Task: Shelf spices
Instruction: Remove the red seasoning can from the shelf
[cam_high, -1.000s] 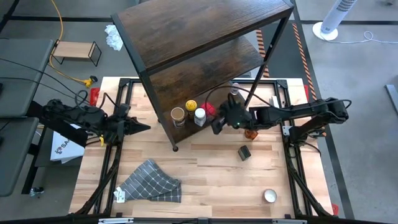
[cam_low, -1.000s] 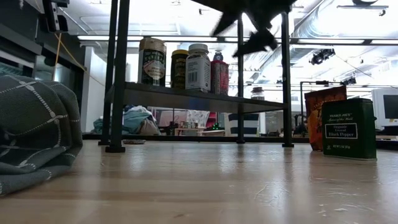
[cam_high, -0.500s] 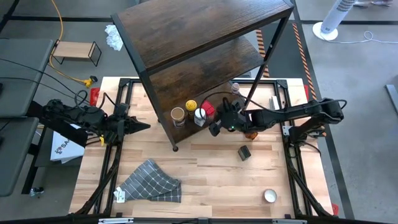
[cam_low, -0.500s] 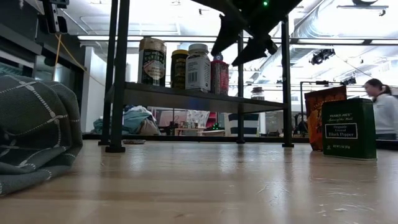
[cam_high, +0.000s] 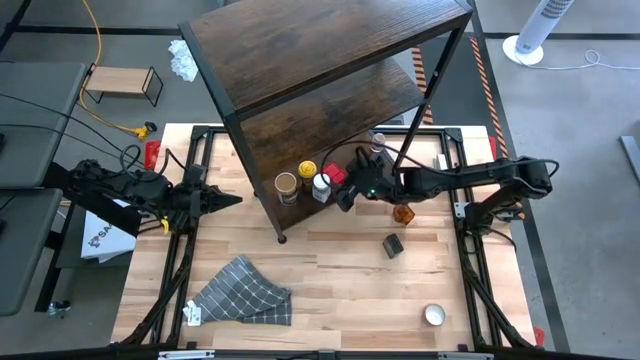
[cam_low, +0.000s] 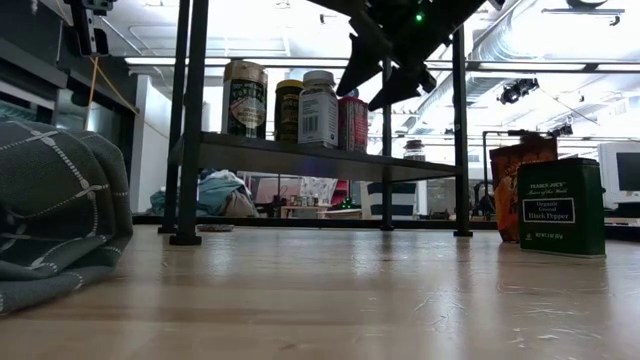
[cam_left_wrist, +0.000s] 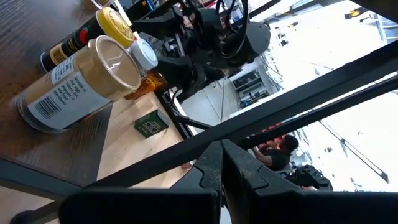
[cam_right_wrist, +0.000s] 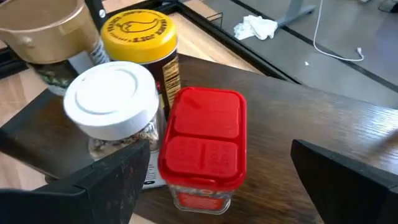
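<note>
Four spices stand on their bases on the lowest board of the shelf (cam_high: 330, 60): a tan-lidded jar (cam_high: 286, 186), a yellow-lidded one (cam_high: 307, 170), a white-lidded one (cam_high: 321, 184) and a red-lidded one (cam_right_wrist: 205, 149). My right gripper (cam_right_wrist: 216, 149) hangs open above and beside the red-lidded jar, one finger on either side, touching nothing. An amber jar (cam_high: 403, 213), a dark green tin (cam_high: 392, 245) and a small round tin (cam_high: 434, 315) stand on the table. My left gripper (cam_high: 228, 203) waits shut at the table's left, pointing at the shelf.
A grey checked cloth (cam_high: 245, 293) lies crumpled at the near left of the table. The shelf's thin black posts (cam_low: 190, 120) stand on the table around the jars. A small light-wood stand (cam_high: 122, 82) sits on the floor beyond the far left corner.
My right gripper has crept a little toward the table's far edge and slightly down near the red-lidded jar, rolling at the wrist, still open. The arm no longer covers the amber jar. The jars have not moved.
</note>
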